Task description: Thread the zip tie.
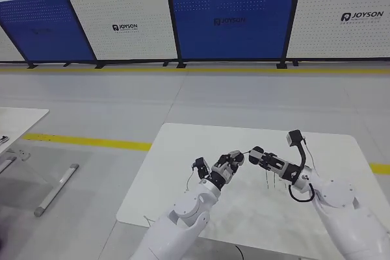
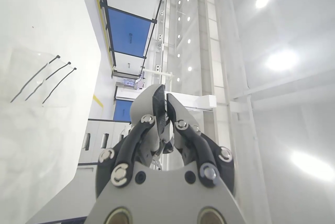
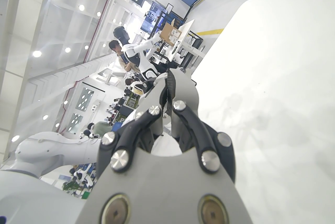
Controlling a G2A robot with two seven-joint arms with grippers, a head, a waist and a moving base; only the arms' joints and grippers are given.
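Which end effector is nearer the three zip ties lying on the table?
Right end effector: it hangs almost above the zip ties; the left end effector sits farther aside.

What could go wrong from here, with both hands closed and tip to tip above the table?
1. The left hand and right hand nearly touch; a slight misjudged move could knock them together.
2. The zip tie between them is only a faint line, so a missed threading could pass unnoticed.
3. If it drops, it may land near the spare zip ties on the table and get confused with them.
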